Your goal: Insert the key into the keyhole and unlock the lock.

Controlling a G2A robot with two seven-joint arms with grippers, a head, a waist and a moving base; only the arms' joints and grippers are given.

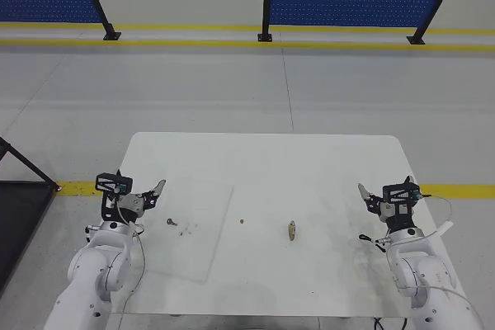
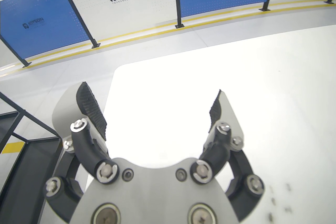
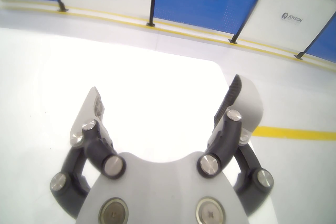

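Note:
A small brass lock (image 1: 292, 231) lies on the white table (image 1: 313, 165), right of its middle. A small metal key (image 1: 172, 221) lies near the table's left side. My left gripper (image 1: 139, 189) (image 2: 151, 93) hovers open at the left edge, a short way up and left of the key, with nothing between its fingers. At the right edge my right gripper (image 1: 386, 192) (image 3: 165, 84) is also open and holds nothing, well to the right of the lock.
A tiny dark speck (image 1: 242, 222) sits between key and lock. A faint thin sheet (image 1: 198, 256) covers the table's left part. A black rack (image 1: 8, 214) (image 2: 26, 156) stands left of the table. Blue and white fence panels (image 1: 346, 10) line the far floor.

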